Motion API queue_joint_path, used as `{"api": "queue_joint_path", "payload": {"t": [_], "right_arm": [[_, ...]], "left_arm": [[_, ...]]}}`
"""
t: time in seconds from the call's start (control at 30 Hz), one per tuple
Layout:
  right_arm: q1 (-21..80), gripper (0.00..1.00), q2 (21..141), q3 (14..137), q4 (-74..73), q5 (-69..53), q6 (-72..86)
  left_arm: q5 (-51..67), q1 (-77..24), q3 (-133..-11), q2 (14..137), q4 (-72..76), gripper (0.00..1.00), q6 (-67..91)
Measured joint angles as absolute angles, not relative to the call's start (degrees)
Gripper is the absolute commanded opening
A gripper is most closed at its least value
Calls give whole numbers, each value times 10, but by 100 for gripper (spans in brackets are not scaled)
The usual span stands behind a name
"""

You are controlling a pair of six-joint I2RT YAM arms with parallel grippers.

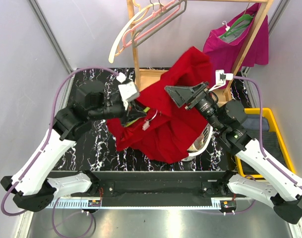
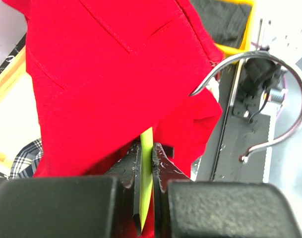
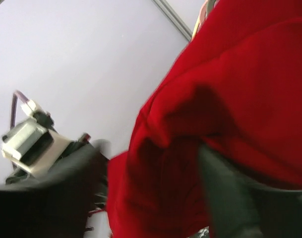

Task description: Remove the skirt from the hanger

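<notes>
The red skirt (image 1: 165, 124) hangs bunched over the middle of the black marble table, with its right part lifted high. My left gripper (image 1: 132, 106) is at its left edge, shut on the yellow-green hanger (image 2: 147, 173). The hanger runs up from between the jaws (image 2: 147, 158) under the red cloth (image 2: 116, 74). The hanger's metal hook (image 2: 284, 99) sticks out to the right. My right gripper (image 1: 183, 95) is on top of the raised cloth. Its blurred fingers (image 3: 61, 188) stand wide apart with red cloth (image 3: 230, 99) between them.
A wooden rack (image 1: 136, 54) stands at the back with several empty hangers (image 1: 141, 25). A magenta garment (image 1: 235, 39) hangs on its right side. A yellow-rimmed bin (image 1: 270, 134) sits at the right edge. Plaid cloth (image 2: 24, 153) lies under the skirt.
</notes>
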State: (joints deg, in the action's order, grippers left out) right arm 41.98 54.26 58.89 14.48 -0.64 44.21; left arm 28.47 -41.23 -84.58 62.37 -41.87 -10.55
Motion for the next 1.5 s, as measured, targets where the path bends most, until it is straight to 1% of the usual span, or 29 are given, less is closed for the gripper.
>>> {"api": "queue_joint_path", "payload": {"t": [0.17, 0.23, 0.43, 0.53, 0.63, 0.7, 0.77, 0.83, 0.93, 1.07, 1.17, 1.3, 1.4, 1.5], "right_arm": [[418, 100, 538, 585, 153, -25, 427], [418, 100, 516, 567, 161, -41, 420], [418, 100, 461, 524, 184, -77, 413], [420, 100, 455, 522, 172, -93, 398], [441, 100, 473, 529, 149, -104, 375], [474, 100, 505, 551, 128, -103, 351], [520, 100, 543, 580, 108, -94, 319], [589, 100, 588, 606, 84, -53, 279], [660, 100, 616, 619, 59, -3, 229], [679, 100, 591, 619, 35, 91, 165], [677, 100, 516, 624, 30, 170, 102], [677, 100, 433, 680, 56, 248, 13], [677, 100, 416, 727, 108, 284, -37], [677, 100, 436, 754, 145, 313, -67]], "left_arm": [[315, -367, -893, 640, -423, 0, -39], [327, -345, -904, 646, -412, 0, -10], [337, -339, -906, 651, -403, 0, 18], [340, -338, -929, 665, -409, 0, 22], [342, -338, -993, 701, -411, 0, 32], [339, -341, -1066, 740, -414, 0, 40], [332, -348, -1152, 786, -407, 0, 45], [323, -359, -1246, 836, -388, 0, 45], [321, -374, -1310, 871, -361, 0, 43], [321, -386, -1291, 858, -332, 0, 34], [321, -388, -1218, 813, -321, 0, 25], [319, -388, -1165, 775, -329, 0, 20], [319, -389, -1149, 764, -329, 0, 20], [320, -391, -1146, 763, -329, 0, 20]]}}
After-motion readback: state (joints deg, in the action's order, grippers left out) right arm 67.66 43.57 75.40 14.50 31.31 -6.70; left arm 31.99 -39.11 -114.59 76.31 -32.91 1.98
